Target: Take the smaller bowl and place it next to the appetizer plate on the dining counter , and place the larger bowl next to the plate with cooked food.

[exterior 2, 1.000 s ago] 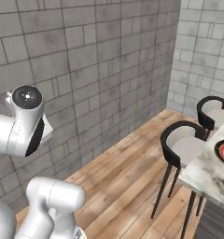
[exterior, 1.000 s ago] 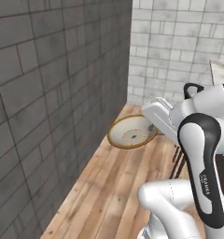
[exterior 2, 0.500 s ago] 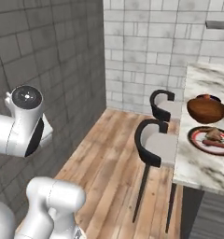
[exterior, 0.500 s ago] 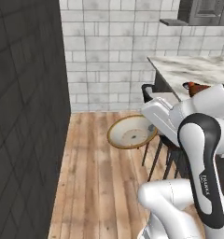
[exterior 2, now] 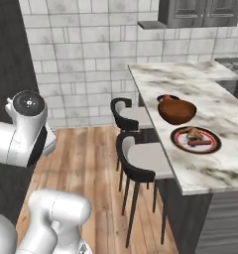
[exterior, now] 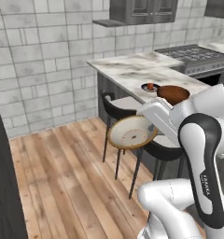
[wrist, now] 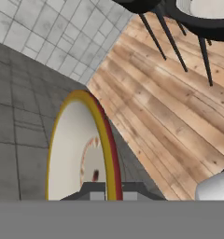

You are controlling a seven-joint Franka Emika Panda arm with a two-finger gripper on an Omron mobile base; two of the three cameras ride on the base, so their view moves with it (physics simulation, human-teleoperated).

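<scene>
dining counter (exterior 2: 210,124), marble | on top: larger bowl (exterior 2: 176,111); appetizer plate (exterior: 150,87); plate with cooked food (exterior 2: 195,139)

Your base has swung round since a second ago, so both base views have shifted: the dark tiled wall that faced you then now sits at the far left edge. The dining counter (exterior: 146,70) has come fully into sight with the stools (exterior 2: 136,158) in front. You can now see the larger bowl (exterior 2: 176,110), the appetizer plate (exterior: 150,87) behind it, and the plate with cooked food (exterior 2: 195,139), which showed only partly before.
</scene>
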